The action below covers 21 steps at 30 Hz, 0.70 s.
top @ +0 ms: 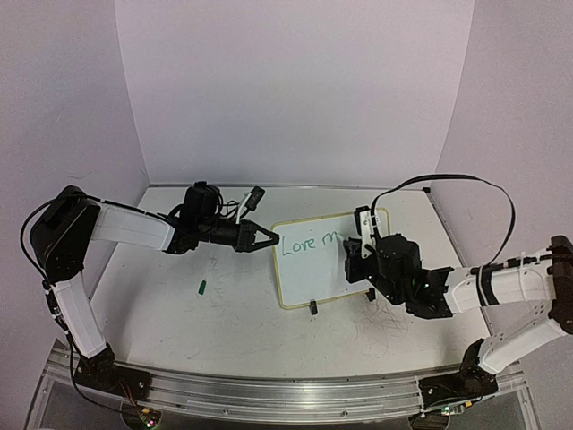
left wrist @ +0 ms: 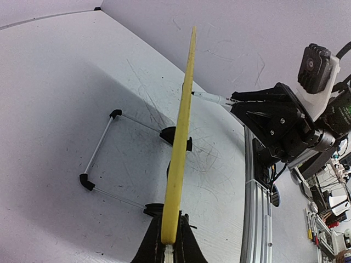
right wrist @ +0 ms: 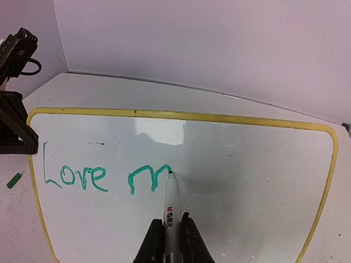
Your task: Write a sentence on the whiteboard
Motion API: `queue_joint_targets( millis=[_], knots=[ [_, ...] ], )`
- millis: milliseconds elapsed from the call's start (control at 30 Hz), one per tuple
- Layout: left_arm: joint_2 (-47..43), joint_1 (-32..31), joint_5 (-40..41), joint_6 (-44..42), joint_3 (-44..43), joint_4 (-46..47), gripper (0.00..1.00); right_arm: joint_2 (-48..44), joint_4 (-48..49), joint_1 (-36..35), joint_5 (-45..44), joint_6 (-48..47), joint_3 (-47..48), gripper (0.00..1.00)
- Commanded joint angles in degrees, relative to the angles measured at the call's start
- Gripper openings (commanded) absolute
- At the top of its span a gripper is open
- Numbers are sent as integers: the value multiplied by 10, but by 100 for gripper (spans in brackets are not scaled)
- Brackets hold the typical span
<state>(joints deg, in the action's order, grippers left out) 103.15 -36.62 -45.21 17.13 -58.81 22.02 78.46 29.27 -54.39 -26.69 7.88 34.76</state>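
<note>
marker (right wrist: 170, 204) tip seemingly on whiteboard (right wrist: 247, 164)

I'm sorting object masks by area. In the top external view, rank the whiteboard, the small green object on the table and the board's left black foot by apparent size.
1. whiteboard, by far the largest.
2 and 3. small green object and left black foot: both tiny and look alike, so unranked.
</note>
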Motion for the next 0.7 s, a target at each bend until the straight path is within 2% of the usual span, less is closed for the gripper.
queue_joint_targets(
  millis=[0,333,667],
  knots=[
    [-3,-13,15,-20,-13,-32,0,-18,-23,4,0,20,-17,0],
    [-2,-13,14,-20,-13,-33,0,-30,-27,-1,10,27,-28,0],
    [-3,-13,16,-21,-12,-33,0,-64,13,11,26,22,-38,0]
  ],
)
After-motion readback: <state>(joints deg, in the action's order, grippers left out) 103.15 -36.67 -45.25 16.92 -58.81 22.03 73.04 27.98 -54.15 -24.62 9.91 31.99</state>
